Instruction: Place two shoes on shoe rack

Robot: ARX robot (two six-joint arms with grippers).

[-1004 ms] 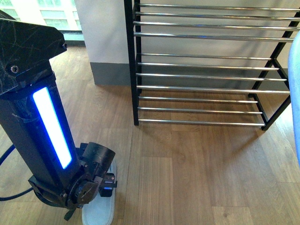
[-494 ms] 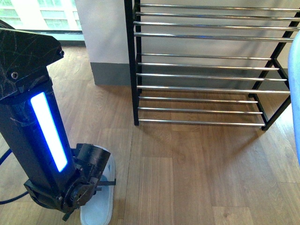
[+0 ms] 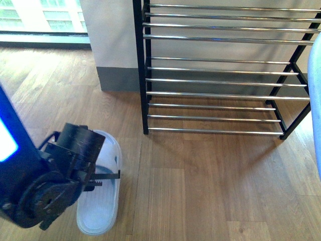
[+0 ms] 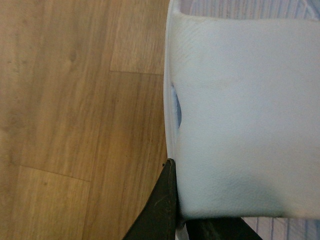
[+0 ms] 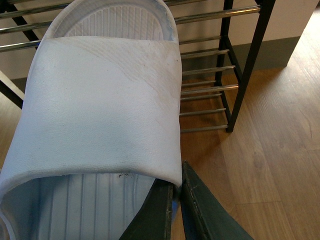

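Standing on wood plank floor [image 3: 210,191], rack [image 3: 220,95] ahead. Both my grippers pinch pale slide sandals: left [image 4: 175,220], right [image 5: 177,200], the latter only on wrist cam.

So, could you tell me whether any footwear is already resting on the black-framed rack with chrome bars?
No, every chrome bar of the rack visible in the front view is bare.

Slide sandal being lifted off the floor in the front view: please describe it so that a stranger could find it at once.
Start at the shoe rack by the wall. Above the wooden floor, left of its left black post and nearer the camera, hangs a pale blue slide sandal, partly under the left tool. Unlike the second slide, raised at the right edge, it is just being lifted off the floor.
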